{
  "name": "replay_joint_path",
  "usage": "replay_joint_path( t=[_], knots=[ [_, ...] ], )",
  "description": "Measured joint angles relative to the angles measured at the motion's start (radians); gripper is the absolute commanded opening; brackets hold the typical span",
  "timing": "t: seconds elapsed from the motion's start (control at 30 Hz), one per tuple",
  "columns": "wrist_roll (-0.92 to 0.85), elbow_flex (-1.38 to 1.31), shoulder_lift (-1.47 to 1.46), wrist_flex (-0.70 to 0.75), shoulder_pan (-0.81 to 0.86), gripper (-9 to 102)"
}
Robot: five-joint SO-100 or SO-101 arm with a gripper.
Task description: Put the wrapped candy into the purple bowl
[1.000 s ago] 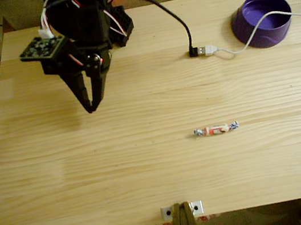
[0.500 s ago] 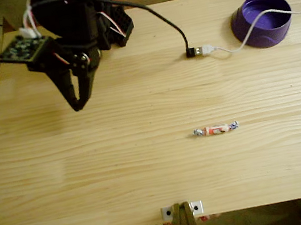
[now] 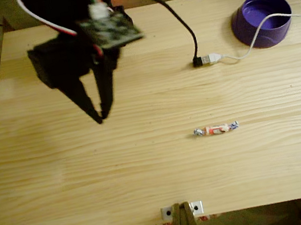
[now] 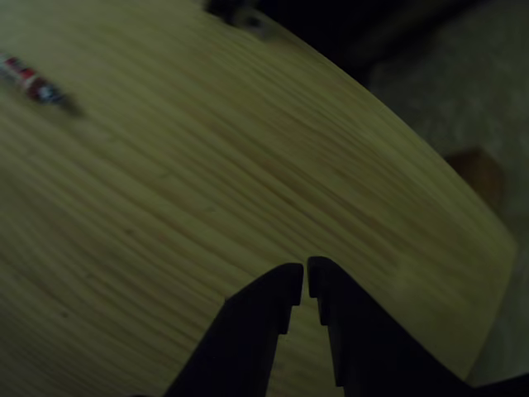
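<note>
The wrapped candy [image 3: 216, 129] lies flat on the wooden table [image 3: 148, 165], right of centre in the fixed view; in the other view the candy [image 4: 29, 81] shows at the upper left. The purple bowl [image 3: 261, 20] stands at the table's far right corner, with a white cable draped over its rim. My black gripper [image 3: 102, 118] hangs over the left half of the table, well left of the candy, tips pointing down. Seen in the other view, the gripper [image 4: 306, 279] has its fingertips almost touching and holds nothing.
A black cable joins a white USB plug [image 3: 209, 59] between the arm and the bowl. A small metal bracket [image 3: 181, 209] sits at the table's near edge. Bare wood [image 4: 207, 190] spreads around the candy.
The arm has turned: the gripper tips swung left, then back right and a little nearer. The circuit board on the wrist went from the left side to the right. Candy and bowl stayed put.
</note>
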Motion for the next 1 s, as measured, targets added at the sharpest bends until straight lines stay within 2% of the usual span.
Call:
replay_joint_path(
  t=[0.2,0.6,1.0],
  knots=[
    [-0.074,-0.178,-0.199,0.048,-0.094,-2],
    [-0.104,-0.581,-0.644,0.184,-0.316,-2],
    [-0.129,-0.801,-0.934,0.196,-0.436,0]
  ],
)
